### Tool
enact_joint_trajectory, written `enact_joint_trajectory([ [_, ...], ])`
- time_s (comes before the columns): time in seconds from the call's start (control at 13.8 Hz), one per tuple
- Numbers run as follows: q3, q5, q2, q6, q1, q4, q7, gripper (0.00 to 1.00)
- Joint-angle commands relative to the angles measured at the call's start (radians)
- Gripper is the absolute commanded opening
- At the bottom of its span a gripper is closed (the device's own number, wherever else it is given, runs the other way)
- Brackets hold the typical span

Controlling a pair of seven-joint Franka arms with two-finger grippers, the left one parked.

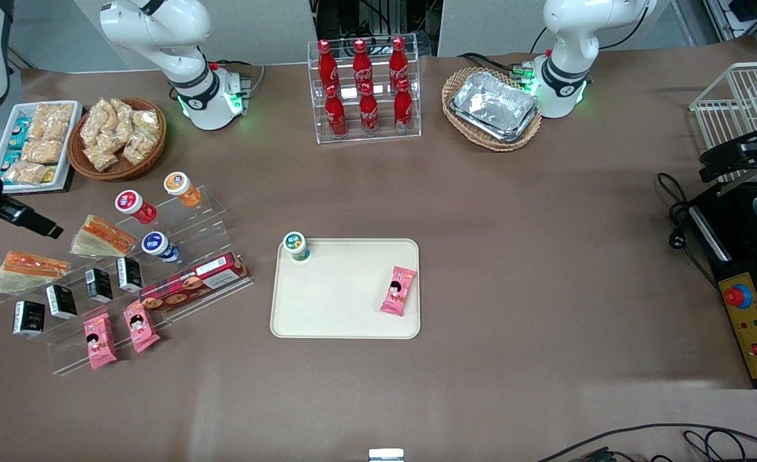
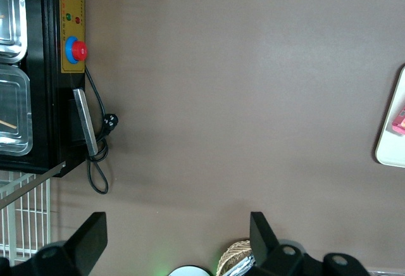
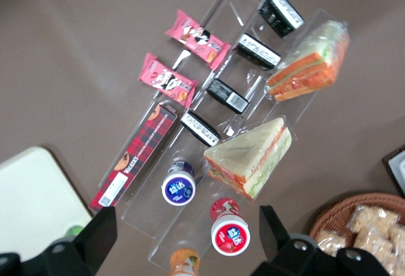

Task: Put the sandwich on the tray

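Observation:
Two wrapped triangle sandwiches lie on a clear stepped stand toward the working arm's end of the table. One sandwich [image 1: 101,235] [image 3: 250,161] is beside the small round jars. The other sandwich [image 1: 30,268] [image 3: 309,64] lies at the stand's outer end. The cream-beige tray [image 1: 343,308] [image 3: 28,194] is at the table's middle and holds a green-lidded cup [image 1: 296,246] and a pink snack packet [image 1: 398,290]. My right gripper [image 1: 38,223] [image 3: 186,228] hovers open and empty above the stand, over the jars, near the first sandwich.
The stand also holds a red-lidded jar [image 3: 230,230], a blue-lidded jar [image 3: 179,187], an orange jar [image 1: 181,188], black packets [image 1: 62,300], a red plaid box [image 1: 193,283] and pink packets [image 1: 119,335]. A wicker snack basket [image 1: 116,136] and a white snack tray [image 1: 34,144] stand farther back.

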Motion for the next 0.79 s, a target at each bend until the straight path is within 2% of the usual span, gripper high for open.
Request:
enact_joint_trajectory([
  [0.0,-0.007,-0.018,0.036,0.001,-0.015,0.034,0.173,1.00],
  [0.43,-0.098,-0.026,0.076,0.001,-0.039,0.063,0.290,1.00],
  [0.72,-0.147,-0.038,0.110,0.016,-0.039,0.075,0.465,1.00],
])
